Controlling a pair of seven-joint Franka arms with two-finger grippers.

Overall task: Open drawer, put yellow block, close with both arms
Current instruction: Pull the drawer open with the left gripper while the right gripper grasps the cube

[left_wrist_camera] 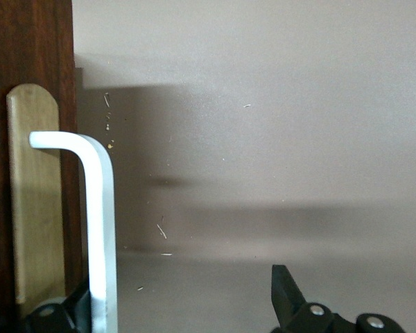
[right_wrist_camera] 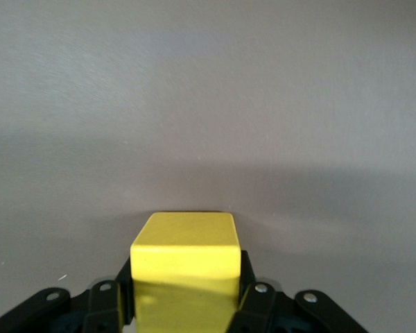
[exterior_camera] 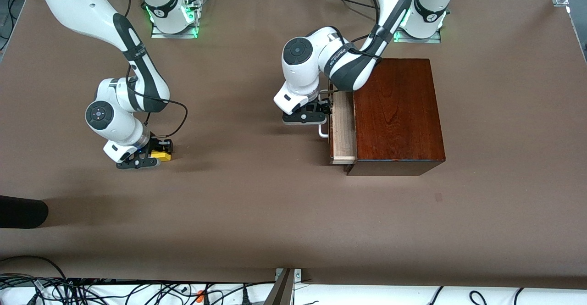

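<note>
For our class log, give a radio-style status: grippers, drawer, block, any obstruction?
Left gripper open at the drawer handle; drawer partly out. Right gripper shut on the yellow block, at table level. No obstruction seen between block and drawer.

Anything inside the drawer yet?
The drawer is partly pulled out; its exposed pale wood holds nothing. The part inside the box is hidden. The yellow block sits between the right gripper's fingers.

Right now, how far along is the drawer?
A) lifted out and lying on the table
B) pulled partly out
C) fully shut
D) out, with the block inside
B: the drawer shows a strip of pale tray outside the wooden box, with the left gripper at its white handle.
</note>
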